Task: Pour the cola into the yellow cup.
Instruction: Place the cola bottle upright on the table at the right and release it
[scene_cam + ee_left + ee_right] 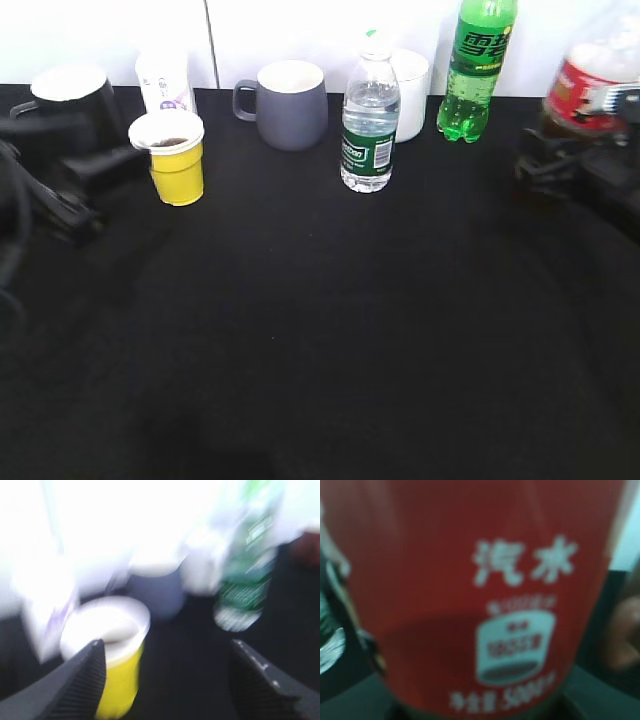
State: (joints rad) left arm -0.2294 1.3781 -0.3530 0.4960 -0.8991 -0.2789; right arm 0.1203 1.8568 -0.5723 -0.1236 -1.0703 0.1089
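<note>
The yellow cup (177, 160) stands on the black table at the back left, with a little dark liquid in it. In the left wrist view the cup (116, 670) sits just beside the left finger. My left gripper (108, 166) (167, 667) is open, and the cup lies at its left finger, not between the jaws. The cola (588, 88) is at the far right edge, held off the table by my right gripper (585, 150). Its red label (485, 605) fills the right wrist view and the fingers show at the lower corners.
Along the back stand a black mug (70, 92), a white carton (165, 78), a grey mug (291, 105), a small water bottle (369, 125), a white mug (412, 80) and a green soda bottle (477, 70). The water bottle (245, 585) shows blurred in the left wrist view.
</note>
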